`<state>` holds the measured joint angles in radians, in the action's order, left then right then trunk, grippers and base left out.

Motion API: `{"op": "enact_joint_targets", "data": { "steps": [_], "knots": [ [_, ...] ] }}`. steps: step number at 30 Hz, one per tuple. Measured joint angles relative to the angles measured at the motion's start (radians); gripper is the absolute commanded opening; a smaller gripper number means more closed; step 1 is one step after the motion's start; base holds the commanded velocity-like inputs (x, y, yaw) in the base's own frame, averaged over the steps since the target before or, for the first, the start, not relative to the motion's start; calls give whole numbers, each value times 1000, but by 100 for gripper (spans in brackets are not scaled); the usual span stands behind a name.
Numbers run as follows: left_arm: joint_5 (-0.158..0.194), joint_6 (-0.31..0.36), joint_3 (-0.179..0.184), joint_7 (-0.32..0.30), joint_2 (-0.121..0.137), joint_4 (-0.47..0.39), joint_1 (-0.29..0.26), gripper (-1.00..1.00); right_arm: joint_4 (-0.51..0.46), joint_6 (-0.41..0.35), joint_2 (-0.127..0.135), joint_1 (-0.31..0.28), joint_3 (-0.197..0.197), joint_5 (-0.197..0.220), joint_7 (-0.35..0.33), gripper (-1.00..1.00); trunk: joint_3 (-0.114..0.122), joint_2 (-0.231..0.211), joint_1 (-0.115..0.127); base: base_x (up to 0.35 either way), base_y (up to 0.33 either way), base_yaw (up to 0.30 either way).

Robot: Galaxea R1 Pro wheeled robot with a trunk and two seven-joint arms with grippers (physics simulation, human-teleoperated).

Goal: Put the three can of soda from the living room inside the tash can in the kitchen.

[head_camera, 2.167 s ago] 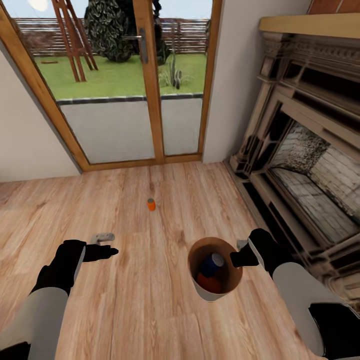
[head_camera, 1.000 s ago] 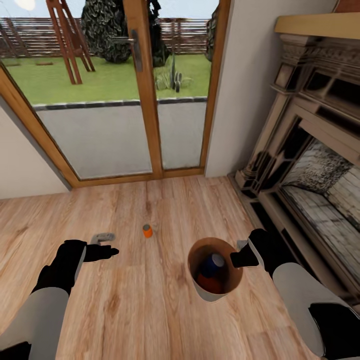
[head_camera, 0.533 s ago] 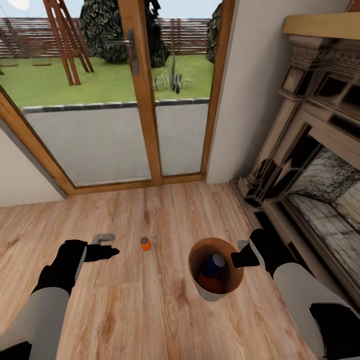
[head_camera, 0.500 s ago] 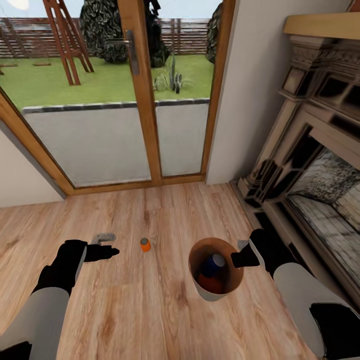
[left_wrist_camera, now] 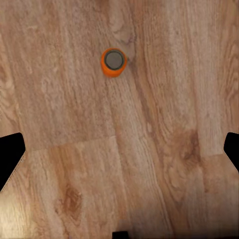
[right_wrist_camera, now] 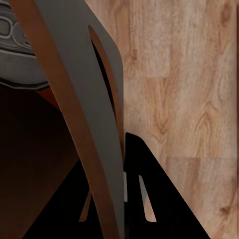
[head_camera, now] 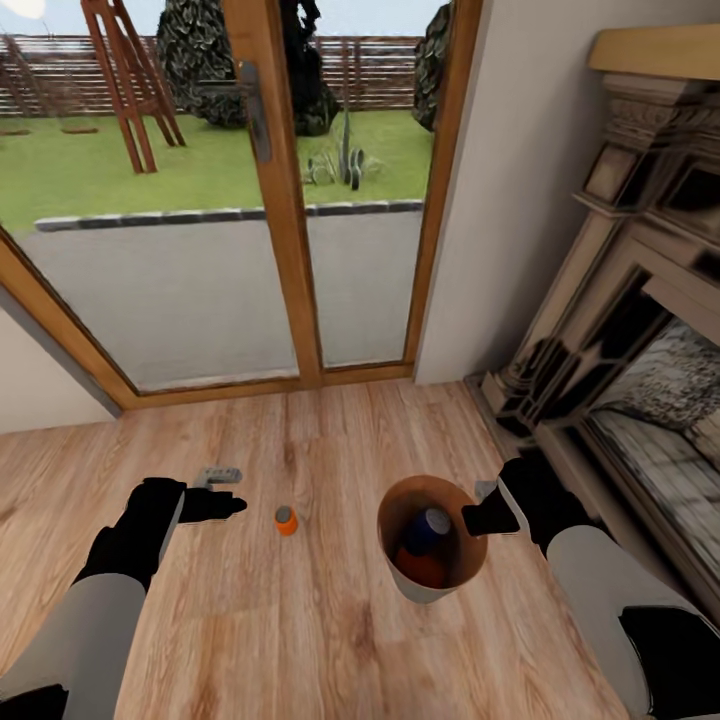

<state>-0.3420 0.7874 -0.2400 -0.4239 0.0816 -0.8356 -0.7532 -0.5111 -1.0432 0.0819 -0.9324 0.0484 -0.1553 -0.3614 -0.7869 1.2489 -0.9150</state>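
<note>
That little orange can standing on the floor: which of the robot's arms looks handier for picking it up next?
Probably the left. The left gripper is open and empty, close beside the can, which stands upright on the wood floor. The right gripper is shut on the trash can, which already holds cans.

Even, bright daylight; soft rendering, faint shadows, edges stretched.
</note>
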Motion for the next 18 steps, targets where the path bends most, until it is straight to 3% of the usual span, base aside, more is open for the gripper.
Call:
{"op": "enact_joint_targets", "data": {
  "steps": [18],
  "knots": [
    [0,0,8,0,0,0,0,100,2,0,0,0,-1,1,17,-100,0,0,0,329,0,0]
  ]
}}
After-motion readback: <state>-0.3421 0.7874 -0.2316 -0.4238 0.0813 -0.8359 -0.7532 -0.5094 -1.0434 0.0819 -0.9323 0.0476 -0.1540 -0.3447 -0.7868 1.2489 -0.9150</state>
